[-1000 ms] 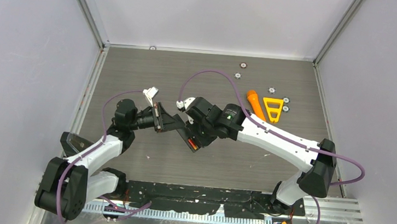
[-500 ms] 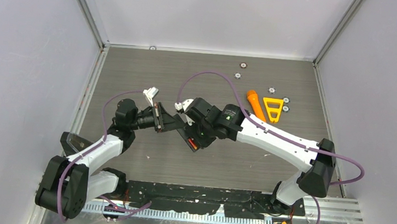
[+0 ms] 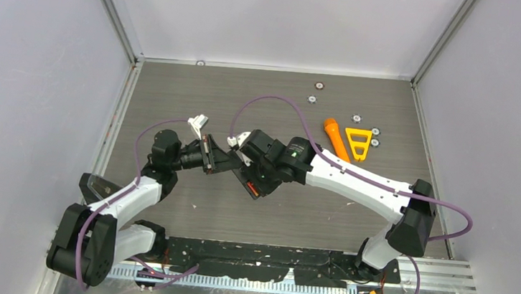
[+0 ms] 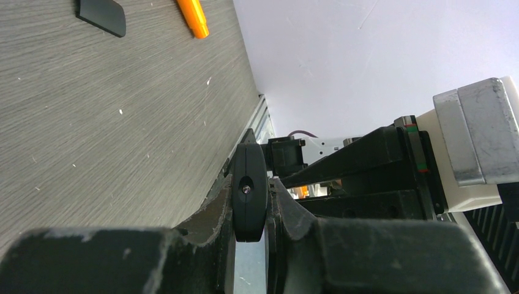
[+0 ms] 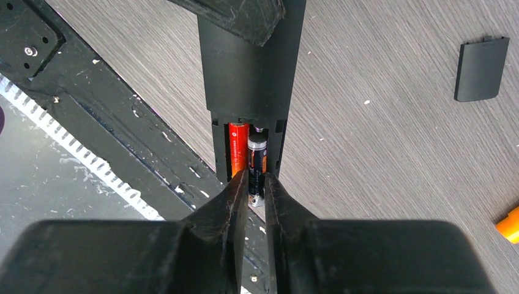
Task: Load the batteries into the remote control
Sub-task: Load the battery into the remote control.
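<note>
The jaws of my right gripper [image 5: 256, 184] are drawn nearly together, pinching the near tip of the dark grey battery [image 5: 257, 153], which lies in the open bay beside the red-orange battery [image 5: 237, 146]. The jaws of my left gripper [image 4: 251, 208] are clamped on the other end of the remote control [image 5: 245, 79], holding it near the middle of the tabletop. Over the last second my right wrist has crept a little toward the left edge while the remote has stayed put. I read that as the second cell being pressed home, so loading is close to done. The remote's long axis runs diagonally, its open bay end pointing toward the near right corner. The battery cover [image 5: 481, 67] lies apart on the tabletop.
</note>
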